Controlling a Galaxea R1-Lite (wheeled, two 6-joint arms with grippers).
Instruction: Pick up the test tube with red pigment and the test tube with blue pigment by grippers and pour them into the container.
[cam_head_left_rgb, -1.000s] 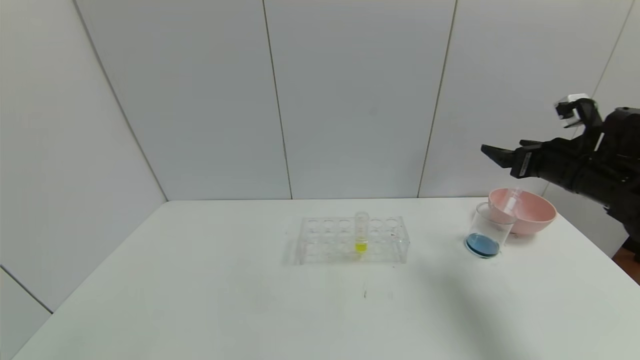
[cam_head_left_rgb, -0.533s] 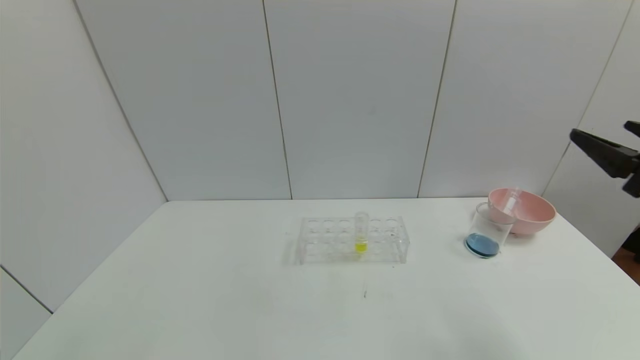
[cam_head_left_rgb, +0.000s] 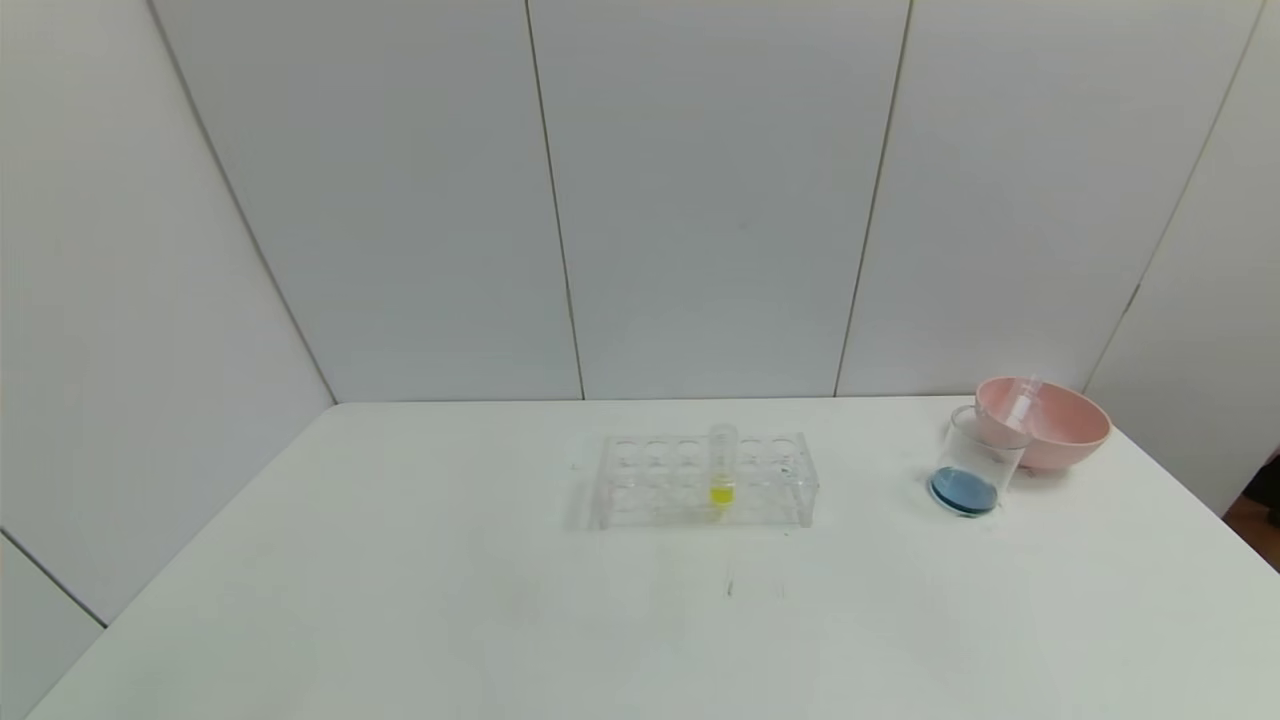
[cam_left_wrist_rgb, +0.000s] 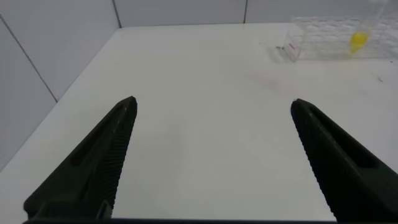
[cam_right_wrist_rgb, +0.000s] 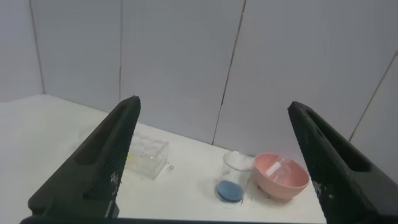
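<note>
The container (cam_head_left_rgb: 975, 465) is a clear cup at the table's right with dark blue liquid in its bottom; it also shows in the right wrist view (cam_right_wrist_rgb: 235, 180). The test tube with red pigment and the test tube with blue pigment are out of view. Neither arm shows in the head view. My right gripper (cam_right_wrist_rgb: 212, 102) hangs open and empty in the air, well back from the container. My left gripper (cam_left_wrist_rgb: 212, 101) is open and empty over bare table, far from the rack.
A pink bowl (cam_head_left_rgb: 1045, 420) stands right behind the container with a clear empty tube (cam_head_left_rgb: 1022, 400) lying in it. A clear tube rack (cam_head_left_rgb: 705, 480) at the table's middle holds one tube with yellow liquid (cam_head_left_rgb: 722, 470). The table's right edge runs close to the bowl.
My right arm has pulled back to the right, away from above the bowl, and left the head view. The objects on the table have not moved.
</note>
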